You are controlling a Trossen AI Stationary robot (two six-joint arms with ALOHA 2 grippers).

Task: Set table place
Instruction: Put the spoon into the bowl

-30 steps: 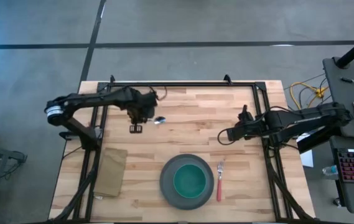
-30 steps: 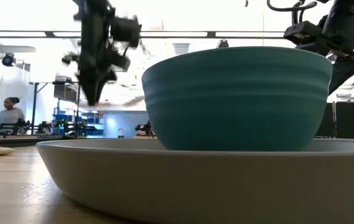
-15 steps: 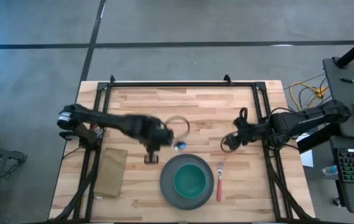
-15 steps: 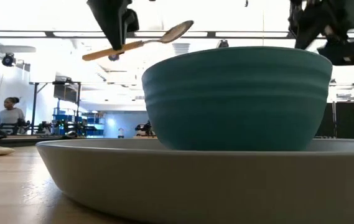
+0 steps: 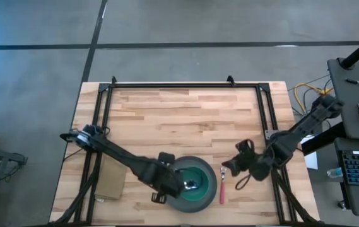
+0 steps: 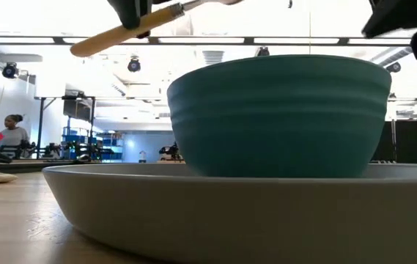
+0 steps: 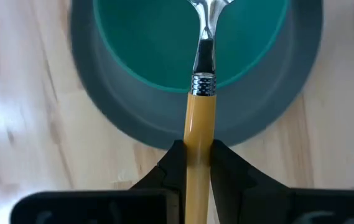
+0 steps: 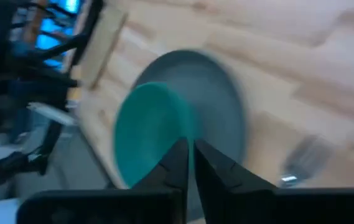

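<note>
A spoon (image 7: 203, 68) with a yellow handle and a metal bowl hangs over the teal bowl (image 5: 193, 183), which stands in a grey plate (image 5: 169, 197) near the table's (image 5: 185, 113) near edge. My left gripper (image 7: 196, 152) is shut on the spoon; in the high view it (image 5: 168, 183) is at the plate's left rim. A red-handled fork (image 5: 222, 188) lies flat on the table right of the plate. My right gripper (image 5: 228, 168) hovers just right of the fork's tines, its fingers (image 8: 180, 158) shut on nothing. My left gripper pinches the spoon's yellow handle (image 7: 196, 134) between its two fingers, behind the metal collar. The fingers point down from above and lie across the spoon. The spoon is lifted clear and tilted, its free handle end (image 6: 83, 47) lower, its metal end over the teal bowl.
A tan napkin (image 5: 108, 184) lies left of the plate, partly under my left arm. Black rails (image 5: 179, 84) frame the table. The far half of the table is bare wood. People and equipment show in the room beyond.
My left gripper has carried the spoon from the far left of the table toward the near edge and right, and it now hangs over the teal bowl. My right gripper has moved toward the near edge, to beside the fork.
</note>
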